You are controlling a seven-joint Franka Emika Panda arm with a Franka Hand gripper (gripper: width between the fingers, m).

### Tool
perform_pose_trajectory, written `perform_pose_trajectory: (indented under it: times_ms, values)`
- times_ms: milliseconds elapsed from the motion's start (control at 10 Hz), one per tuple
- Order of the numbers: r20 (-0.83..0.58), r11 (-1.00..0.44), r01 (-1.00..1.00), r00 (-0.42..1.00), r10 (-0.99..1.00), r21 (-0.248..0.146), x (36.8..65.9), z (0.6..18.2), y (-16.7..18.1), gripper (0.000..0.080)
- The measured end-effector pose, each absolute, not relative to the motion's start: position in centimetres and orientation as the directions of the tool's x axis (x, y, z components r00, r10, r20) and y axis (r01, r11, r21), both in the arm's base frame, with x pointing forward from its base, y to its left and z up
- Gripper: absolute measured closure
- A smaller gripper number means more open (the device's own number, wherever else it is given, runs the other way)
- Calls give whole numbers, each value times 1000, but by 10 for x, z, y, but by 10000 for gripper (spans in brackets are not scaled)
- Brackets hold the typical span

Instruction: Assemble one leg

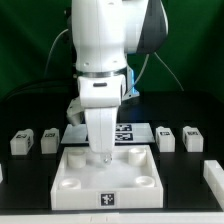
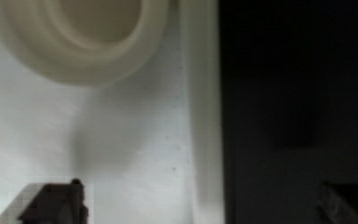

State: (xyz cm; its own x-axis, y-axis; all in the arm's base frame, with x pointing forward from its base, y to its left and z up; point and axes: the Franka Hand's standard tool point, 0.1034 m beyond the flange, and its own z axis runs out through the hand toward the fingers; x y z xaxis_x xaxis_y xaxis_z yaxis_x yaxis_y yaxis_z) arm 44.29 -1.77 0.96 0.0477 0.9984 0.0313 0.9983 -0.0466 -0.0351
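Sitting lowest in the exterior view, the white panel lies flat on the black table, with round sockets in its corners and a small tag on its front wall. Just beyond its front edge, at the exterior view's right border, a white bar of the frame rests on the table, well apart from the panel.

Above the rear edge of the panel the gripper points straight down, one tip low inside the tray, the other outside its rear wall; whether the inner one touches the floor cannot be told. In the wrist view the gripper has its fingers spread wide, with the tray's rear wall between them. Under them are the pale panel surface, one round socket and a dark area.

Behind the panel a row of small white blocks stands on the table. At the exterior view's left are the outer left leg and the inner left leg. At the exterior view's right are the inner right leg and the outer right leg. All are apart from the gripper, and none is held.

Between the inner pair lies the marker board, partly hidden by the wrist. The white arm rises to the upper middle of the frame before a dark backdrop.
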Motion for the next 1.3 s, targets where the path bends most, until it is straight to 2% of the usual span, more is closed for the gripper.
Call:
perform_pose_trajectory:
  times_ms: [300,400,500,600,700,800,900,1300]
  values:
    - [32,-47,998,48,998,-36,444,8,-17,179]
    - [32,-47,998,48,998,-36,444,8,-18,364]
    - [32,-48,998,49,998,-36,444,8,-18,364]
    - [32,-48,998,49,998,-36,444,8,-18,566]
    - [32,-48,998,49,998,-36,444,8,-18,699]
    - [32,-49,998,50,998,-32,445,9,-18,699]
    - [32,-49,998,50,998,-31,445,9,-18,742]
    - [32,-49,998,50,998,-31,446,9,-18,742]
